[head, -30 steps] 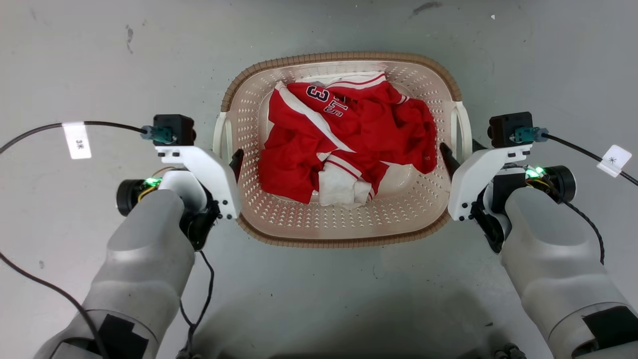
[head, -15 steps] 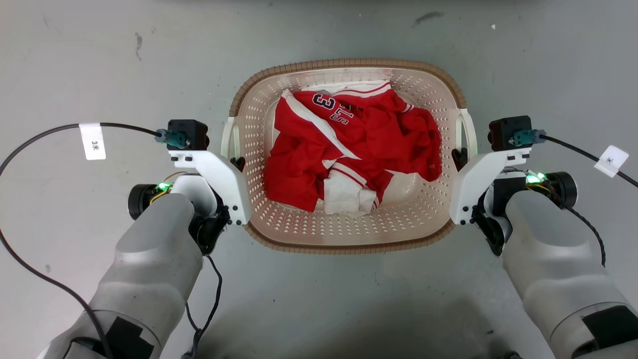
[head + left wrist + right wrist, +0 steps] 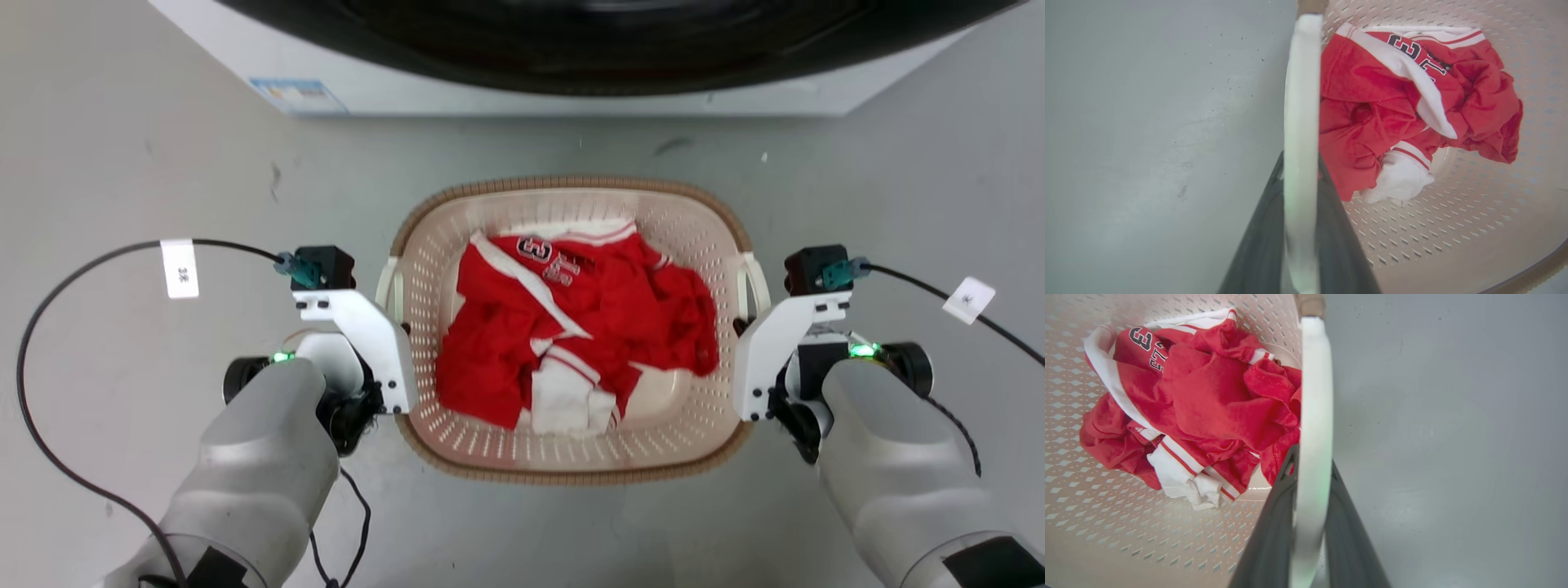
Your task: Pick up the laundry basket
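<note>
The laundry basket (image 3: 571, 184) is cream perforated plastic with a brown woven-look rim, and it sits between my two arms in the head view. A red and white jersey (image 3: 571, 327) lies crumpled inside. My left gripper (image 3: 398, 328) is at the basket's left white handle (image 3: 1300, 102), and in the left wrist view the left gripper (image 3: 1300, 161) has its dark fingers shut on either side of that handle. My right gripper (image 3: 740, 327) holds the right handle (image 3: 1312, 396) the same way, the right gripper (image 3: 1312, 457) shut around it in the right wrist view.
A washing machine (image 3: 522, 82) with a white front and a dark round door stands just beyond the basket at the top of the head view. Grey concrete floor (image 3: 122, 163) lies on both sides. Black cables with white tags trail from both wrists.
The whole head picture has shifted, so the camera moved and the washing machine came into view. Both grippers' fingers, spread beside the basket a second ago, have shut on its handles.
</note>
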